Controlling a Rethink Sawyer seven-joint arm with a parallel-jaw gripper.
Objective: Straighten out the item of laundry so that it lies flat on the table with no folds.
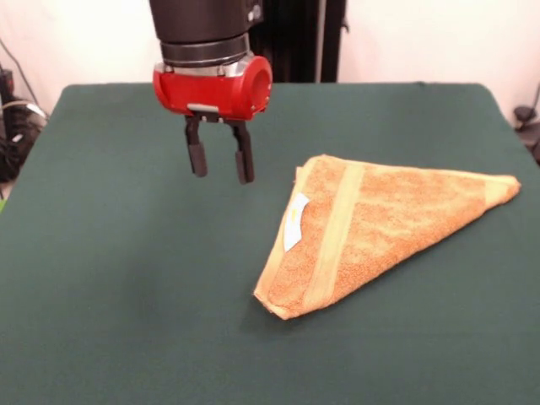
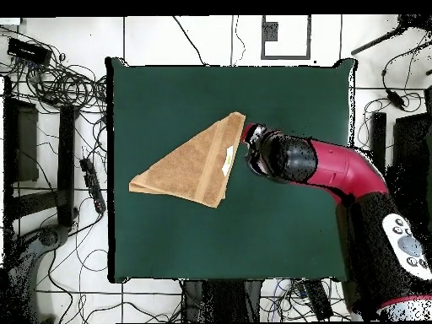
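**Folded towel, raised gripper beside it**

While the large dark green felt-covered table (image 1: 118,287) lies bare along its nearest stretch in the front view, the small orange-tan terry towel (image 1: 380,228) rests a little further back, right of the middle. It is folded over on itself into a triangle: one blunt corner points toward the camera, one long point reaches out to the right, and a third corner sits at the back. A flat woven band (image 1: 333,236) of paler weave runs from the near corner up to the back one, and a small white label (image 1: 295,226) shows at the towel's left edge, just beside that band. The towel's top layer lies fairly smooth.

Further back and to the left of the towel, the black two-fingered gripper (image 1: 220,159) hangs below a red wrist collar (image 1: 213,89), above the cloth-covered surface and apart from the towel. Its fingers stand spread with a clear gap between them, holding nothing.

From overhead, the red and black arm (image 2: 337,169) reaches across the table, its tip just beside the towel's labelled edge (image 2: 228,159).
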